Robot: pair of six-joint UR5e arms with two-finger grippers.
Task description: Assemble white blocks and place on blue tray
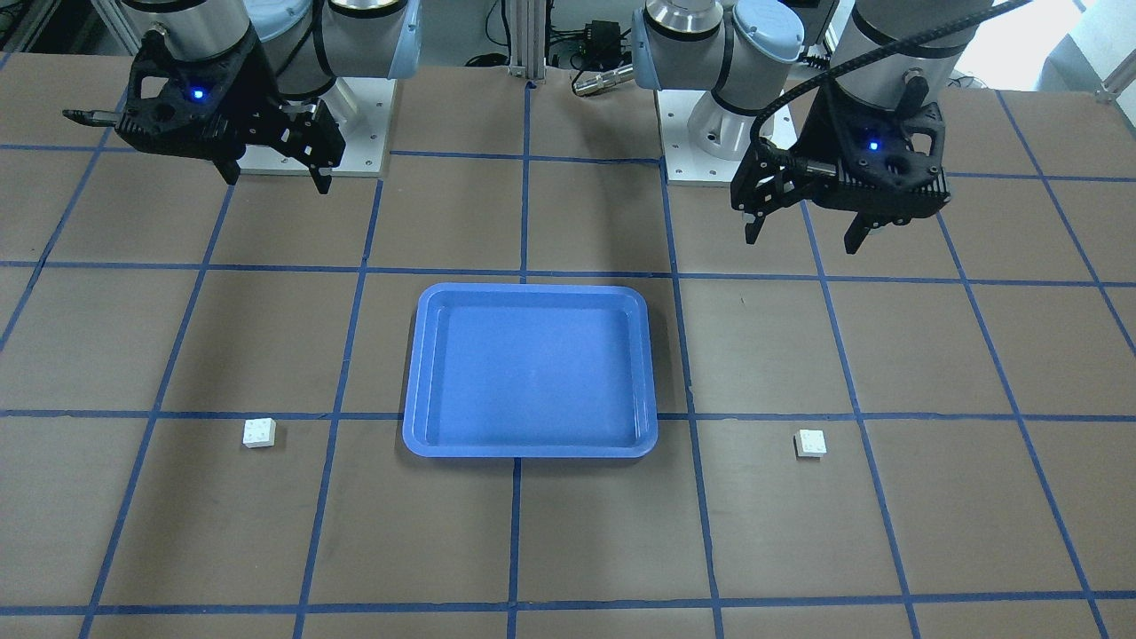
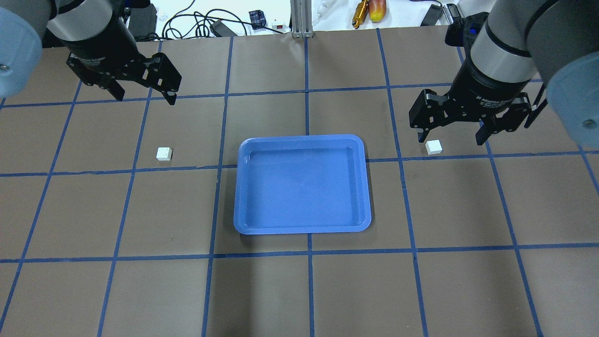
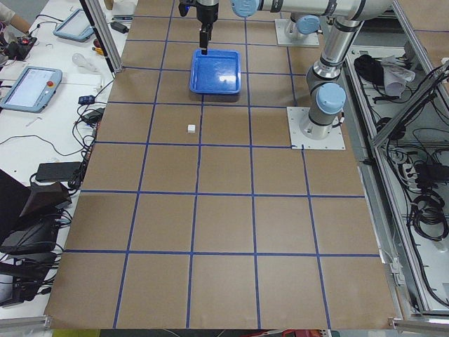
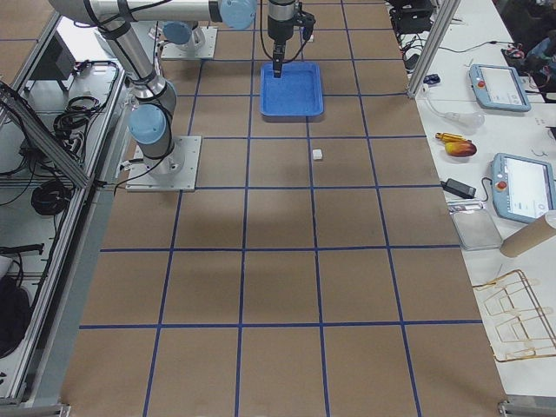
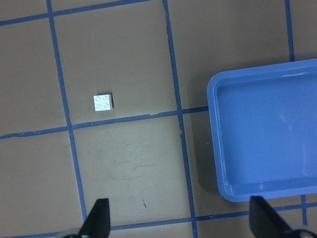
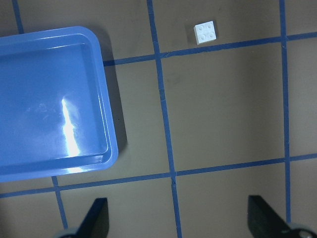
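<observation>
The blue tray point(image 1: 532, 368) point(image 2: 303, 184) lies empty in the middle of the table. One white block point(image 2: 164, 153) point(image 5: 103, 102) lies on the table to the tray's left, on my left arm's side. The other white block point(image 2: 434, 146) point(image 6: 205, 32) lies to the tray's right. They also show in the front view point(image 1: 810, 443) point(image 1: 259, 432). My left gripper point(image 2: 146, 98) point(image 1: 803, 240) is open and empty, held above the table, apart from its block. My right gripper point(image 2: 451, 139) point(image 1: 278, 182) is open and empty, held high above the table.
Blue tape lines point(image 2: 307, 89) divide the brown table into squares. The arms' base plates point(image 1: 355, 133) point(image 1: 710, 151) stand at the robot's edge. Cables and small tools point(image 2: 369, 9) lie beyond the table's far edge. A bench with tablets point(image 3: 31, 84) point(image 4: 521, 182) runs along the table's far side.
</observation>
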